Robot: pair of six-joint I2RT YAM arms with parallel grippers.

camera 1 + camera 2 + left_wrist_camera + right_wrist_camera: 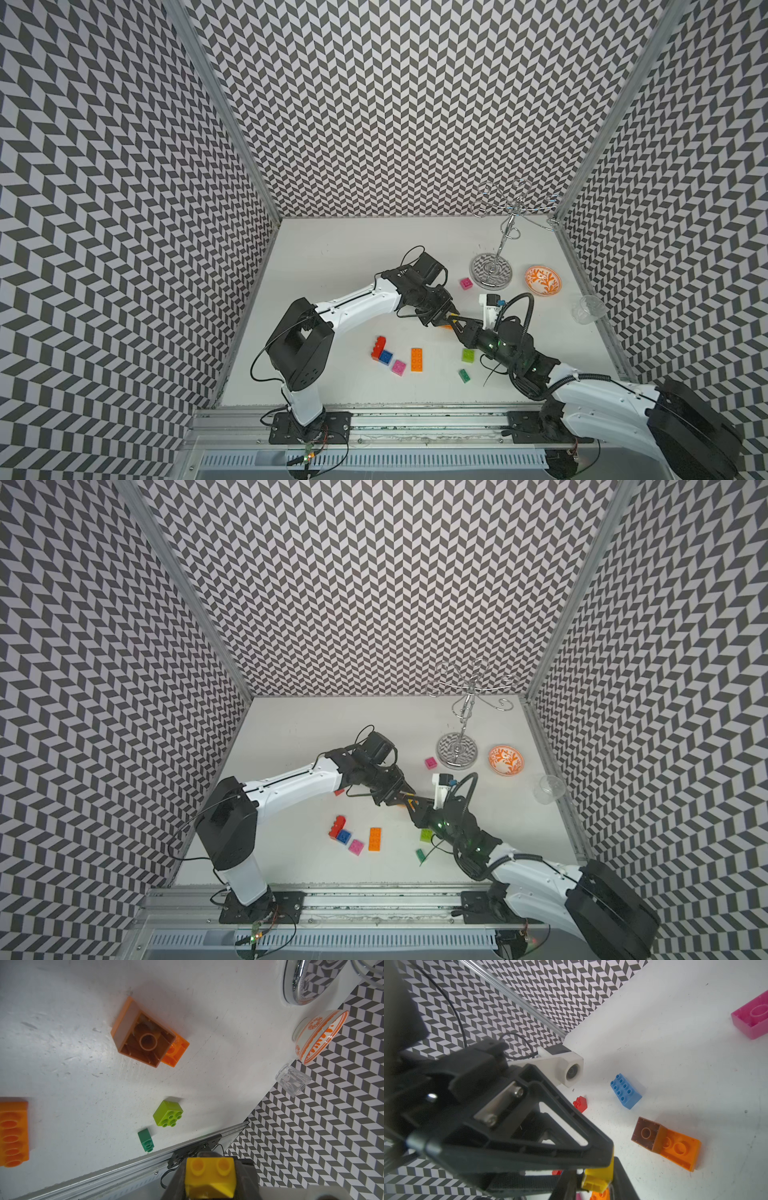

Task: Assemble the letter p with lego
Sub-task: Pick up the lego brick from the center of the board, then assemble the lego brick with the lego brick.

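The white desk (332,257) carries everything, and both arms reach to its middle, where their tips meet. At the far right stands a chrome stand (491,270). A patterned bowl (542,281) sits just beside its base, and a clear glass (589,308) is nearer the right wall.

The left hand (449,316) is clamped on a yellow brick (209,1176), held off the desk with its studs showing between the two fingers in the left wrist view. The right hand (460,324) meets it tip to tip. In the right wrist view the same brick sits between this hand's fingers (whether they press it or merely flank it, I cannot tell).

The other lego lies loose on the desk:
- Near the front, an orange oblong brick (417,359) lies flat.
- To its left, a red brick (378,347) touches a blue brick (386,356), with a pink brick (399,367) just beside the blue one.
- Under the hands, a brown brick (145,1036) sits hollow side up on one end of another orange oblong brick (175,1052).
- A light blue brick (626,1091) lies near that pair.
- A second pink brick (466,283) sits near the stand's base.
- By the right arm are a lime brick (468,355) and, nearer the front, a small green brick (464,375).
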